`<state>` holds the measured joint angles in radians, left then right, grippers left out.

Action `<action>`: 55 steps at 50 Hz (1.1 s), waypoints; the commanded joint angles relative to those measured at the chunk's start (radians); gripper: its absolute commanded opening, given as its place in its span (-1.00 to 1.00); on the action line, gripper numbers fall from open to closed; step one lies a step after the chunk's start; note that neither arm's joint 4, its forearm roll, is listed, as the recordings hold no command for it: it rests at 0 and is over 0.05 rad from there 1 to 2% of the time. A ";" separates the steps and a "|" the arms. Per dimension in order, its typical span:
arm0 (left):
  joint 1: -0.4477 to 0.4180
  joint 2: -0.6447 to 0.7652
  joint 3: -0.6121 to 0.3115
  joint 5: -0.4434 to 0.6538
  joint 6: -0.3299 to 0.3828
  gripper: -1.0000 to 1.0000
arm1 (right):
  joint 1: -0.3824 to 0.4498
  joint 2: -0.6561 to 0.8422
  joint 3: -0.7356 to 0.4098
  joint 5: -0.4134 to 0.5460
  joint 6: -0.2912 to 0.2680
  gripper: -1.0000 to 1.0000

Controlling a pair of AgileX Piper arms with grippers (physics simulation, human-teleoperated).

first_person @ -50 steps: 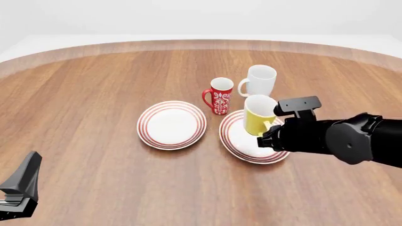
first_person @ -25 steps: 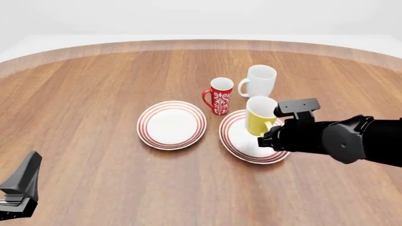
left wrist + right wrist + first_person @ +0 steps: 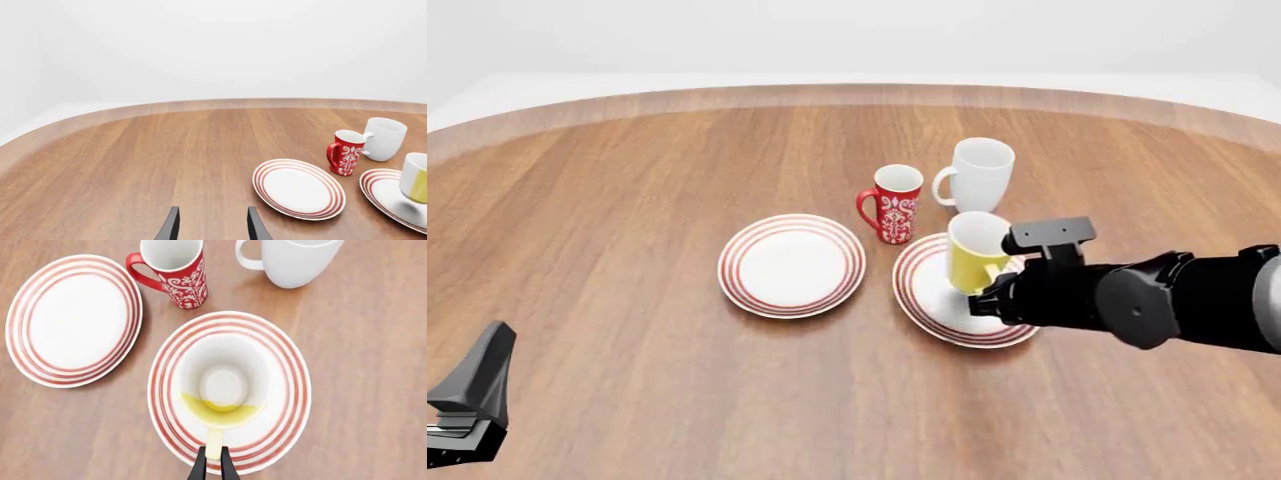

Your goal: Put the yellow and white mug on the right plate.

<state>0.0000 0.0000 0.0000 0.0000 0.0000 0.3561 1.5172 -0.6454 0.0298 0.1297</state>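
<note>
The yellow and white mug (image 3: 972, 254) is upright over the right plate (image 3: 934, 300), low above it or just touching; I cannot tell which. My right gripper (image 3: 998, 283) is shut on the mug's yellow handle. In the right wrist view I look down into the mug's white inside (image 3: 223, 382), with the handle (image 3: 213, 444) between the fingers (image 3: 199, 471) and the right plate (image 3: 287, 365) ringed around it. The left wrist view shows the mug (image 3: 416, 177) and the plate (image 3: 385, 192) at its edge. My left gripper (image 3: 212, 226) is open and empty, far from them; in the front view (image 3: 467, 400) it is at the near left.
A red patterned mug (image 3: 893, 203) stands just behind the two plates. An all-white mug (image 3: 978, 172) stands behind the right plate. The left plate (image 3: 791, 264) lies beside the right one and holds nothing.
My right gripper has lowered the yellow mug toward the right plate and shifted it a little to the left. The left arm has not moved.
</note>
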 commanded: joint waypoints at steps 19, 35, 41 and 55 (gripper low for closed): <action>0.000 0.000 0.000 0.000 0.000 1.00 | -0.005 0.033 0.011 -0.044 0.008 -1.00; 0.000 0.000 0.000 0.000 0.000 1.00 | -0.016 0.031 0.018 -0.029 0.007 1.00; 0.000 0.000 0.000 0.000 0.000 1.00 | -0.014 0.016 0.024 -0.025 0.008 1.00; 0.000 0.000 0.000 0.000 0.000 1.00 | 0.008 -0.027 0.037 -0.014 0.025 1.00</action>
<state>0.0000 0.0000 0.0000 0.0000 0.0000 0.3506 1.5194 -0.6177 0.0079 0.1440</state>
